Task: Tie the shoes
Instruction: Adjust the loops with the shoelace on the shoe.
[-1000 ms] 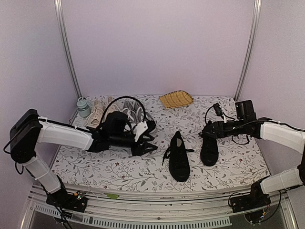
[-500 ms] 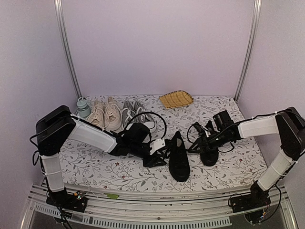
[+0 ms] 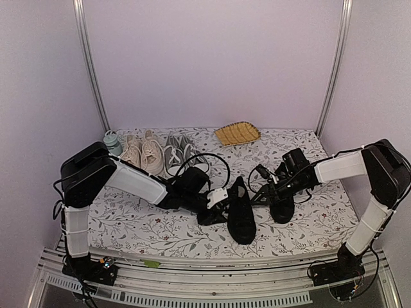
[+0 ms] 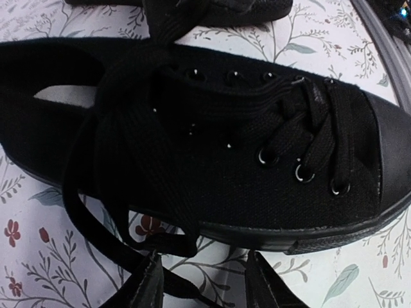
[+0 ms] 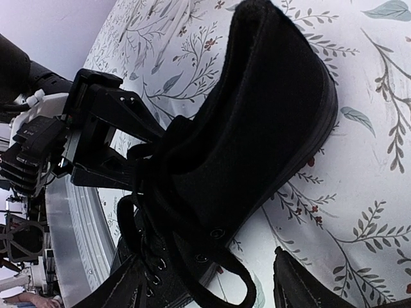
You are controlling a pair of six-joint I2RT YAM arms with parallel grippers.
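left wrist: black shoe lies just beyond left end effector.

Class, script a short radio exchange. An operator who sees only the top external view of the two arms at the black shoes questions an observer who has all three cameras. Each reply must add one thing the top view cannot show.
Operator: From above, both arms crowd the middle black shoe. Are its laces tied?
Observer: No. The left wrist view shows a loose lace running off the shoe's side and down onto the cloth.
Operator: Has the left gripper caught that lace?
Observer: No. Its fingers stand apart, and a strand lies on the cloth between them.
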